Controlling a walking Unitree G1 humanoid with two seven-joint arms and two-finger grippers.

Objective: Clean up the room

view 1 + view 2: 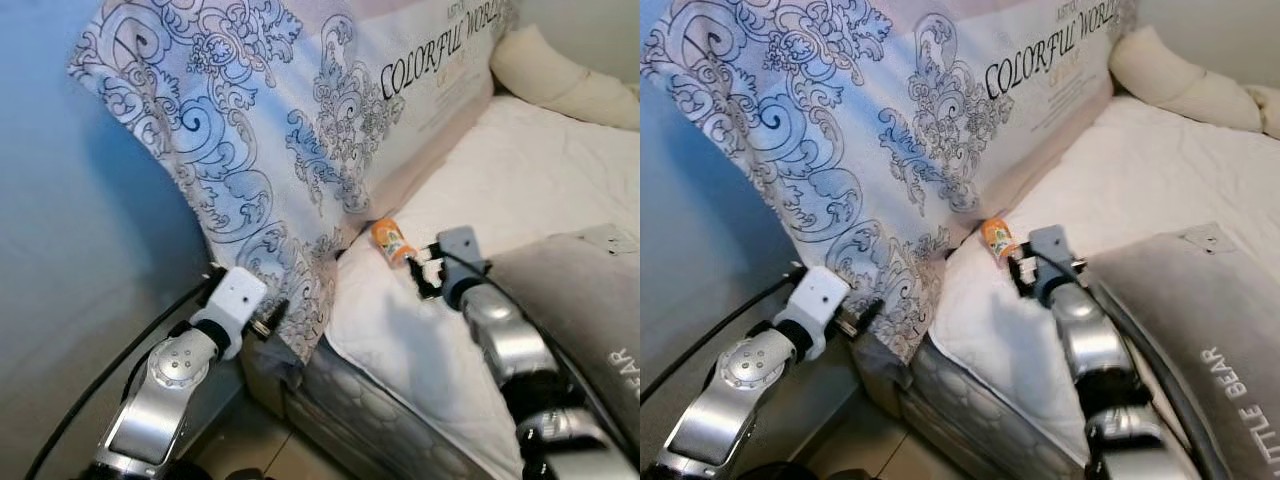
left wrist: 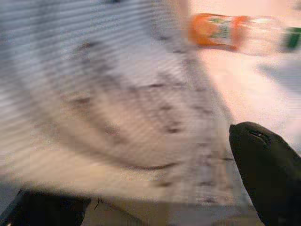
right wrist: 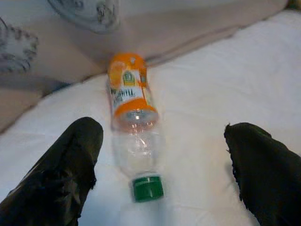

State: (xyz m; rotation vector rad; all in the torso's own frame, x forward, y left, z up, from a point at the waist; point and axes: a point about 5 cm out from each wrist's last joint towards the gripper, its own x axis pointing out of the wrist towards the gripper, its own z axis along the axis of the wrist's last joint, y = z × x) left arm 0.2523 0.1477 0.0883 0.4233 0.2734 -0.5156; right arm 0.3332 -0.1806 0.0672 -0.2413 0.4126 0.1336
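Landmark: the white quilted mattress (image 1: 520,170) is taken as the reference for every place below.

Task's thing: a clear plastic bottle with an orange label and a green cap (image 3: 133,127) is seen lying on its side on the mattress, near its edge, just beside the foot of the large propped-up cushion printed with grey-blue scrollwork (image 1: 250,130).

Contents: the bottle is judged to be empty (no liquid is made out through the clear part).

Long axis: in the right wrist view the bottle is laid roughly along the line of approach, the green cap towards the gripper and the orange end towards the cushion.

Right gripper (image 1: 428,272): it is held just over the mattress, close behind the bottle's cap end; its two black fingers (image 3: 61,169) are spread wide, with the bottle lying ahead in the gap and nothing yet pinched.

Left gripper (image 1: 270,325): it is held off the mattress's edge, against the hanging lower corner of the patterned cushion; its fingers are spread wide apart (two black fingers are made out in the left wrist view).

Nearer arm: the right one, clearly.

Next move, as judged: a short advance and a closing across the bottle's width are called for.

Other things: a grey pillow lettered "LITTLE BEAR" (image 1: 1200,340) is laid on the mattress beside the right arm.
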